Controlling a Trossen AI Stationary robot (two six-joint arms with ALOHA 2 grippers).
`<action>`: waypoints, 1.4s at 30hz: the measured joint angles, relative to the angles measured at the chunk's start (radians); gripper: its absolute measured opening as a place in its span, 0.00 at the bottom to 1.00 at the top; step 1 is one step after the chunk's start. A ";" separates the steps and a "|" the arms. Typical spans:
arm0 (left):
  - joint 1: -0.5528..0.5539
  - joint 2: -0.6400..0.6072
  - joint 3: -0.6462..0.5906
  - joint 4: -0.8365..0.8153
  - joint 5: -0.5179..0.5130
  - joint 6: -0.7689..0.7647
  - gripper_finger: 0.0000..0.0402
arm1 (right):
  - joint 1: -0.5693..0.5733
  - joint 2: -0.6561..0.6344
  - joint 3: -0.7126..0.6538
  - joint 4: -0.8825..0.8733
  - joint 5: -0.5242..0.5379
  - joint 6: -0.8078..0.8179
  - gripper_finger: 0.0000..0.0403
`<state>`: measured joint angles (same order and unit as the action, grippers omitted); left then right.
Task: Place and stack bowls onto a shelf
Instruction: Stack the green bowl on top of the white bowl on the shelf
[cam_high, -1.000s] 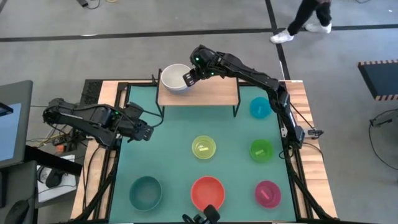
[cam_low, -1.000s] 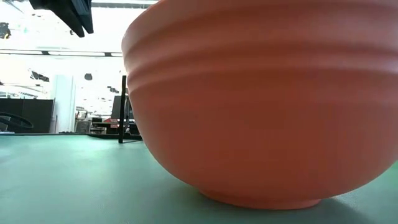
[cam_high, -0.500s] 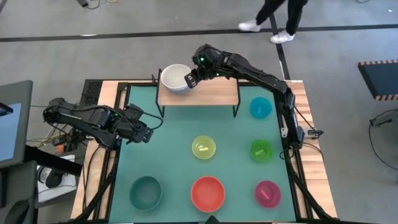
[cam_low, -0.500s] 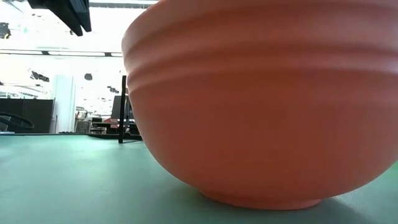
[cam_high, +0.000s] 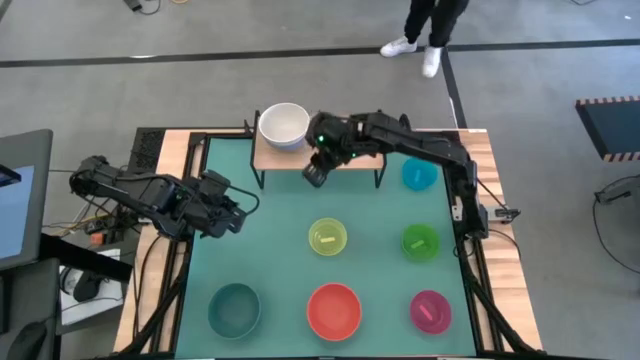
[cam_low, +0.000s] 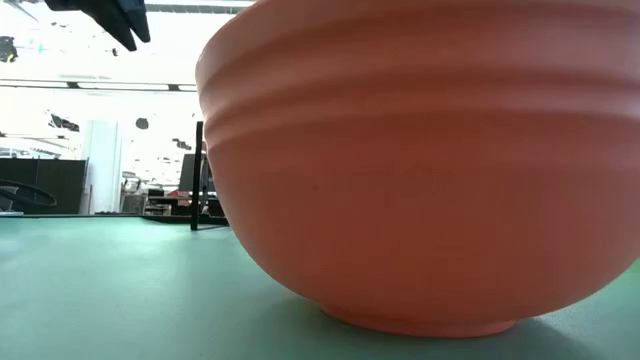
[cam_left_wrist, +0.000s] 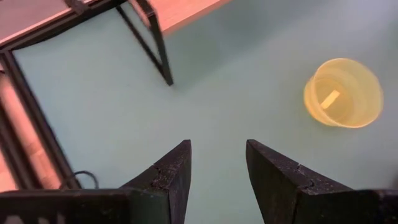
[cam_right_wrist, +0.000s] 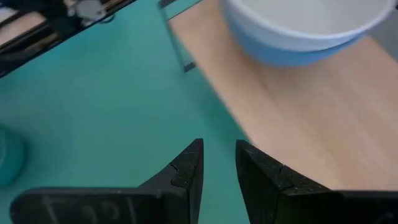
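Observation:
A white bowl (cam_high: 284, 125) sits nested in a blue bowl (cam_right_wrist: 292, 56) on the left end of the wooden shelf (cam_high: 350, 152). My right gripper (cam_high: 316, 172) (cam_right_wrist: 217, 146) hovers open and empty over the shelf's near edge, right of the stack. My left gripper (cam_high: 235, 215) (cam_left_wrist: 217, 146) is open above the mat at the left, with the yellow-green bowl (cam_left_wrist: 342, 93) ahead of it. On the mat stand the yellow-green (cam_high: 327, 238), green (cam_high: 420, 241), cyan (cam_high: 418, 173), magenta (cam_high: 430, 311), red (cam_high: 334, 311) and dark teal (cam_high: 234, 308) bowls.
The red bowl (cam_low: 420, 170) fills most of the low view; a black shelf leg (cam_low: 197, 175) shows behind it. The shelf's right half (cam_high: 365, 140) is bare wood. A person's legs (cam_high: 425, 30) pass on the floor beyond the table's far edge.
My right gripper has drawn back from the white bowl's rim and moved toward the near edge and slightly up, past the shelf's front. The white bowl has stayed on the shelf. My left gripper has stayed almost in place.

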<state>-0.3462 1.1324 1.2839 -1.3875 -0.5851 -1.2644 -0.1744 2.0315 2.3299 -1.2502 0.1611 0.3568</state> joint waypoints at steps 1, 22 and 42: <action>-0.004 0.000 0.000 0.009 -0.005 0.001 0.34 | 0.011 -0.005 0.000 -0.007 0.000 0.001 0.29; -0.010 0.003 0.000 0.177 -0.033 0.199 0.34 | 0.200 -0.114 -0.332 0.171 0.062 0.202 0.29; 0.039 0.020 -0.177 0.479 0.206 0.490 0.34 | 0.318 -0.762 -1.078 0.513 0.292 0.563 0.29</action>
<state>-0.3077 1.1527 1.1065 -0.9084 -0.3788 -0.7746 0.1441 1.2691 1.2520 -0.7369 0.4534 0.9202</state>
